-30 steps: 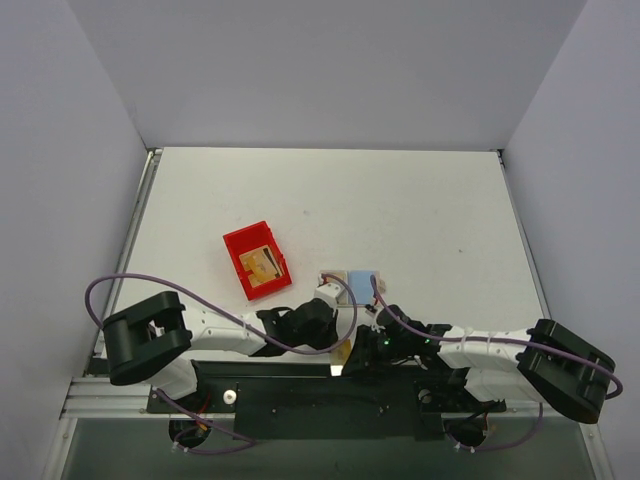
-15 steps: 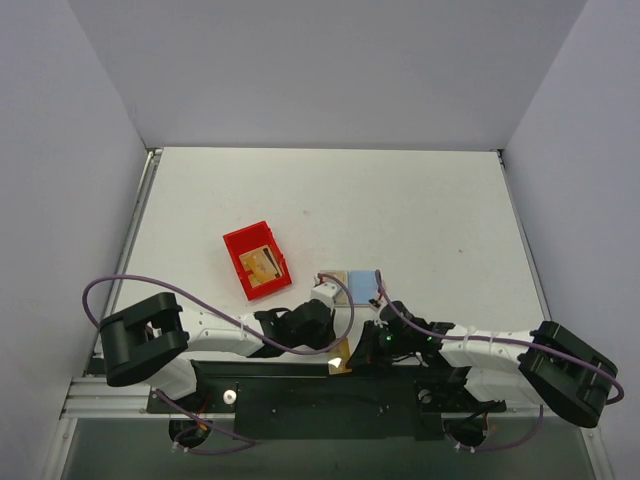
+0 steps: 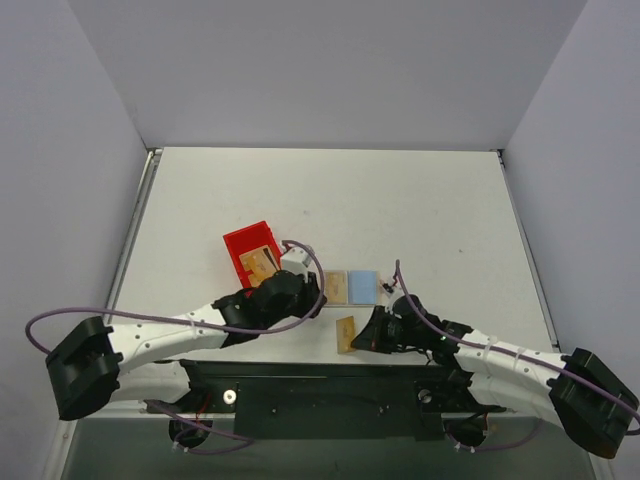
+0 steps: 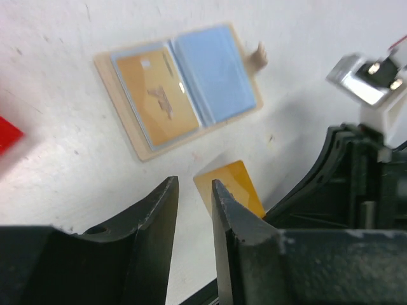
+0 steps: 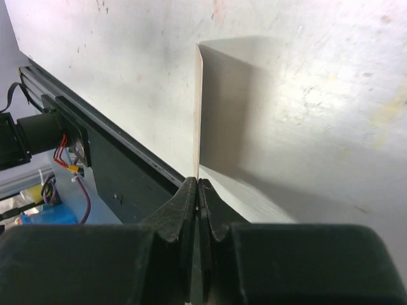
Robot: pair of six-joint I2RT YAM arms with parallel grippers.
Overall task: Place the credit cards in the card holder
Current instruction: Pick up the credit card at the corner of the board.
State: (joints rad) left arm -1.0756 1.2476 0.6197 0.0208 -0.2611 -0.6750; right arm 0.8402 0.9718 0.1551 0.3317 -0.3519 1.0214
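Right pincer was clamped tight on one end of a credit card, near the desk's front edge, just short of the wallet. The wallet lay open and flat with a second card in one pocket. Left pincer hovered above, fingers slightly apart, gripping nothing.

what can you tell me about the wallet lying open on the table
The wallet lies flat and fully open on the white table. It looks like soft beige-tan material with a light blue lining in two panels. One panel holds an orange card; the other shows only blue. A small beige snap tab sticks out from the blue side. Only the table and that card touch it.
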